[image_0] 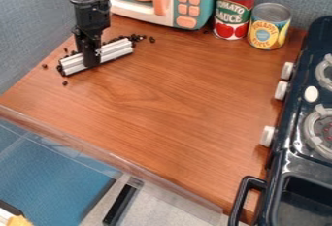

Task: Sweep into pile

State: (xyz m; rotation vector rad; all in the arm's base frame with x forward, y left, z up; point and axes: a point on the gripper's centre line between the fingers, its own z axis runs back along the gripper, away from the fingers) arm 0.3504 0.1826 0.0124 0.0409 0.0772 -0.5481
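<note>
Your end effector grasps the silver bar at the counter's upper left, dark bits along its far side. Hold its long edge flat and sweep slowly, angling to catch strays near its left end.

A black gripper hangs over a ridged white bar on the brown counter, dark bits scattered round it (crumb-like things), near a toy microwave; two cans stand beside that.
</note>
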